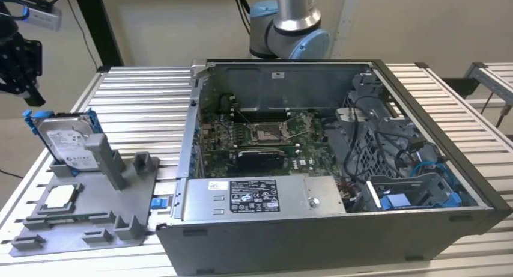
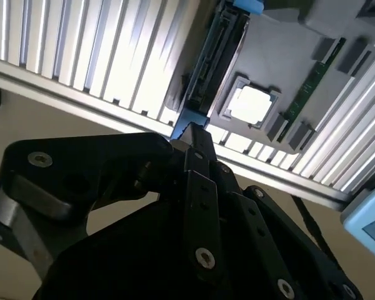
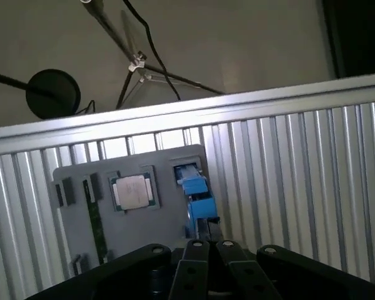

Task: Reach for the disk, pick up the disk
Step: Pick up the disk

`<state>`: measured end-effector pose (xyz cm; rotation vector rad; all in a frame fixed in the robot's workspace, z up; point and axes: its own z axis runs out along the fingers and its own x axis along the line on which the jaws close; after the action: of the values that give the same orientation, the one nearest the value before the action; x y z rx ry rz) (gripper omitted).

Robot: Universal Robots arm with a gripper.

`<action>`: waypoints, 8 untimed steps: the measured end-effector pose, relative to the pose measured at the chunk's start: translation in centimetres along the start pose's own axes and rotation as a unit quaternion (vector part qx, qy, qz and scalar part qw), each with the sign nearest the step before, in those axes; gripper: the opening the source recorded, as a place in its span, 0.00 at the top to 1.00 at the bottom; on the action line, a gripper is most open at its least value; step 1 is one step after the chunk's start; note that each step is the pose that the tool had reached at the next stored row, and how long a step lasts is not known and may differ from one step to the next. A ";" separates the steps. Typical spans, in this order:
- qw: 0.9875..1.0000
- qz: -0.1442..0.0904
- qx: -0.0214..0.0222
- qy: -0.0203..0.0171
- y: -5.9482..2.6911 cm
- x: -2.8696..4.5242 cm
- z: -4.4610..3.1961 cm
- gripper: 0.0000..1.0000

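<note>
A slatted aluminium table (image 1: 136, 91) is carrying a grey plastic tray (image 1: 132, 187), where the disk (image 1: 68, 139), a flat silver drive with a white label and bright blue rails, is being held upright (exterior view's left, beside the open computer case (image 1: 280, 247)). The black gripper (image 2: 189, 134) is being poised above it, apart, its fingers pressed together on nothing.

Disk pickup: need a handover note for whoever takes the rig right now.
Gripper: in the air above the grey holder, apart from the disk and carrying nothing.
Disk: upright on edge in a slot of the holder, at the exterior view's left on the slatted table, beside the open computer case. A small silver chip lies flat on the same holder.
Done: gripper is over the holder area.
Left: disk not yet touched, grasped or lifted.
</note>
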<state>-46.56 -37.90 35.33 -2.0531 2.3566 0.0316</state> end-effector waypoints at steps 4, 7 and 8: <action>1.000 -0.028 -0.004 0.001 0.00 0.01 0.10 1.00; 0.999 -0.041 -0.006 0.001 0.00 0.01 0.10 1.00; 0.999 -0.041 -0.006 0.001 0.00 0.01 0.10 1.00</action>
<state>-46.56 -37.90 35.23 -2.1540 2.2759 0.0426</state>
